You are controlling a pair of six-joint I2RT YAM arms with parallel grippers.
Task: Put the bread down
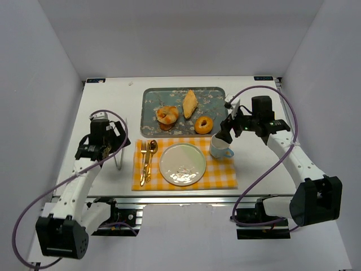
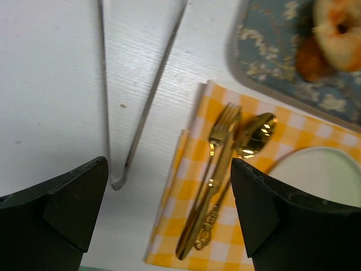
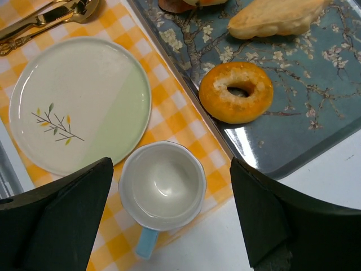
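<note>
Three breads lie on the blue floral tray (image 3: 316, 118): a golden, ring-shaped bagel (image 3: 236, 92) nearest the cup (image 3: 162, 185), a pale long pastry (image 3: 271, 17) and a twisted roll (image 1: 167, 115) (cropped in the wrist view). The right gripper (image 3: 169, 169) hovers over the cup, fingers apart. The left gripper (image 2: 168, 164), likewise spread, hangs beside the tongs (image 2: 148, 104).

overhead; close downward wrist views sharing plate (image 3: 79, 101)

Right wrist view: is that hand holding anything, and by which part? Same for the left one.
Nothing is held. The right hand hangs open above the cup; the left hand hangs open over the table, near the tongs.
</note>
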